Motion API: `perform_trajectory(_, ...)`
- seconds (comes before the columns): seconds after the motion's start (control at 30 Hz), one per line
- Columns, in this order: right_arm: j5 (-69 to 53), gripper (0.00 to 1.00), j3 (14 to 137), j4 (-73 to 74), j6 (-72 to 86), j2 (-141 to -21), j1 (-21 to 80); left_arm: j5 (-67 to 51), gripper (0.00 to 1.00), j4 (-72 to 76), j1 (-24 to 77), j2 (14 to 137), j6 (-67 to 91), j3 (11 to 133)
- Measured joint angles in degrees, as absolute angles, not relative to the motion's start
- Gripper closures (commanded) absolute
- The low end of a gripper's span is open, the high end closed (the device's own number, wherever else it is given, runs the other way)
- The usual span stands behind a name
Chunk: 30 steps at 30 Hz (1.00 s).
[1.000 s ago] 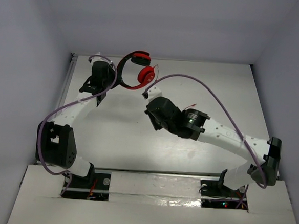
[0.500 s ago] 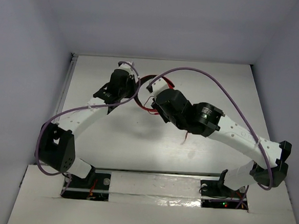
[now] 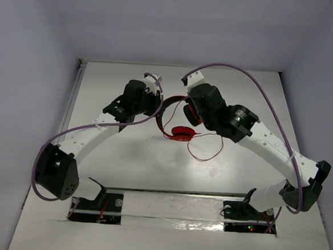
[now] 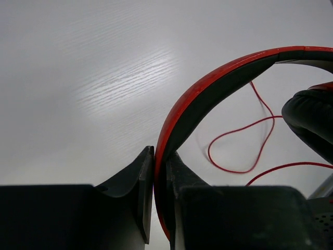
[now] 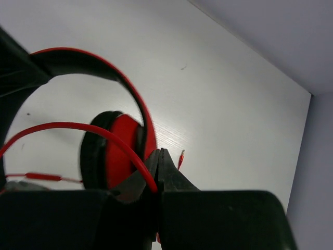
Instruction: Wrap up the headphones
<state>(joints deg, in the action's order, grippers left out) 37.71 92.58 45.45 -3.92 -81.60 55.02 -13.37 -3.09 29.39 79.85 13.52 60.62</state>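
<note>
Left fingers (image 4: 144, 179) clamp the headphones' stiff headband (image 4: 208, 88); right fingers (image 5: 174, 179) pinch the limp, snag-prone cable (image 5: 73, 125), its slack lying toward four o'clock.

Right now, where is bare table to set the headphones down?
Bare table in the far-right corner beyond the right arm, and near-centre between it and the left arm. Crowded mid-table: left gripper on the headphones, right gripper on their cable, looped just nearer.

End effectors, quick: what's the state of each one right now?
Left end effector: shut on the headphones' headband.
Right end effector: shut on the thin red cable.
</note>
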Motion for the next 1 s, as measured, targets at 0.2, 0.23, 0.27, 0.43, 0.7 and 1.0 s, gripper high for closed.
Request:
perform_trajectory(0.2, 38.3, 1.00, 91.5, 42.0, -4.1, -81.1, 49.8, -16.2, 1.00, -5.9, 29.4, 76.3, 12.5, 60.9)
perform_trajectory(0.23, 38.3, 1.00, 91.4, 41.5, -4.0, -81.1, 48.9, -16.7, 1.00, -6.5, 29.4, 76.0, 12.2, 60.9)
perform_trajectory(0.27, 38.3, 1.00, 91.3, 40.9, -3.9, -81.1, 47.9, -17.2, 1.00, -7.0, 29.4, 75.9, 11.9, 60.9)
perform_trajectory(0.43, 37.2, 1.00, 90.0, 37.7, -3.0, -81.1, 44.3, -20.0, 1.00, -8.5, 29.1, 74.6, 11.3, 60.9)
perform_trajectory(0.7, 32.5, 1.00, 85.1, 32.7, 0.6, -81.0, 41.3, -27.5, 1.00, -8.4, 25.4, 70.7, 13.0, 61.3)
perform_trajectory(1.0, 24.4, 0.99, 76.3, 23.7, 6.9, -76.6, 40.5, -36.3, 1.00, -3.5, 19.5, 69.5, 17.8, 62.7)
